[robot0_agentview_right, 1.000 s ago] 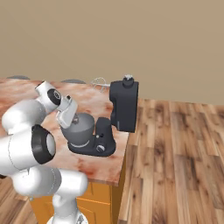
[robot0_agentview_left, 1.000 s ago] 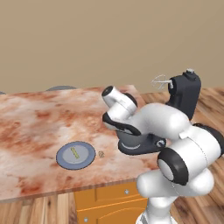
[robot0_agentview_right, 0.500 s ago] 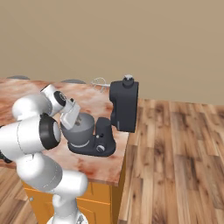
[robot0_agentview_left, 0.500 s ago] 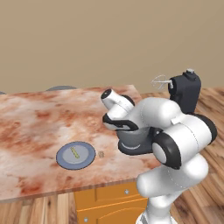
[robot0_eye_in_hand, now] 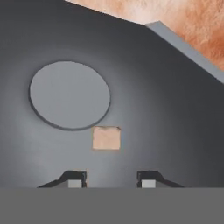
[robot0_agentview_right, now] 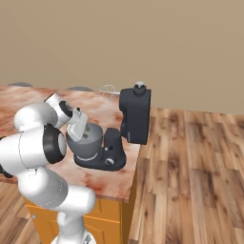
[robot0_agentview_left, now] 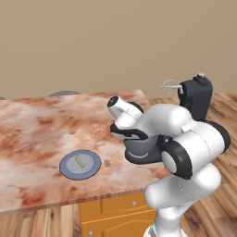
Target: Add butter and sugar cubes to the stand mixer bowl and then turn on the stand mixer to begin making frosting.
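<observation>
One sugar cube (robot0_eye_in_hand: 106, 138) is lying loose inside the stand mixer bowl (robot0_eye_in_hand: 166, 109), just ahead of my gripper (robot0_eye_in_hand: 111, 178), whose fingers are standing apart, pinching nothing. Pulling out carelessly, I'm risking clipping the rim.

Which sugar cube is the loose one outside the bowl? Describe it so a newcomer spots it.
Start at the marble counter and find the round blue-grey plate near its front edge. Just beside the plate's rim, toward the mixer, sits a tiny beige cube on bare marble, unlike the yellow butter lying on the plate.
</observation>
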You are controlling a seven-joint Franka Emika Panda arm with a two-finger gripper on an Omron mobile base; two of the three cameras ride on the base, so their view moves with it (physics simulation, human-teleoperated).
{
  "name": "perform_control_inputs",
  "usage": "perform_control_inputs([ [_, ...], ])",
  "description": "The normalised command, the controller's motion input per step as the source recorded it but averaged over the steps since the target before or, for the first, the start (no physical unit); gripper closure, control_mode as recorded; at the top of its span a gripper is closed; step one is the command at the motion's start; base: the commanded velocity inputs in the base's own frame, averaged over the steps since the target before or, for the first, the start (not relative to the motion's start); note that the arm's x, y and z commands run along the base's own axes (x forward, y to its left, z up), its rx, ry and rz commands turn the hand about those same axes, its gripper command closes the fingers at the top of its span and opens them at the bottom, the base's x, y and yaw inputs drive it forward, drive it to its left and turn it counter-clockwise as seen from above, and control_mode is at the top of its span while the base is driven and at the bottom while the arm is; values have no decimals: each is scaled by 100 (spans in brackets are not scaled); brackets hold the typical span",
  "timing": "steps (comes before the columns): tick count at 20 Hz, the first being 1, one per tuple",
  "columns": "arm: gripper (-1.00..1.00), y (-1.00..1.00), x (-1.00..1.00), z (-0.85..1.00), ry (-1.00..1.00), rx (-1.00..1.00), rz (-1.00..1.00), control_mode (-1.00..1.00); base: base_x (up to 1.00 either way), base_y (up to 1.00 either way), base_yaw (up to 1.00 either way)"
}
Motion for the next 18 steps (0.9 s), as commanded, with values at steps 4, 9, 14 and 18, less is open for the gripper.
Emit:
perform_control_inputs([
  [4, -100, 20, 2, -31, 4, -5, 0, -100, 0, 0, 0],
  [9, -100, 33, -45, 24, -3, 0, 2, -100, 0, 0, 0],
  [14, -100, 39, -78, 62, -18, 0, 7, -100, 0, 0, 0],
  [18, -100, 29, -74, 67, -21, 0, 4, -100, 0, 0, 0],
])
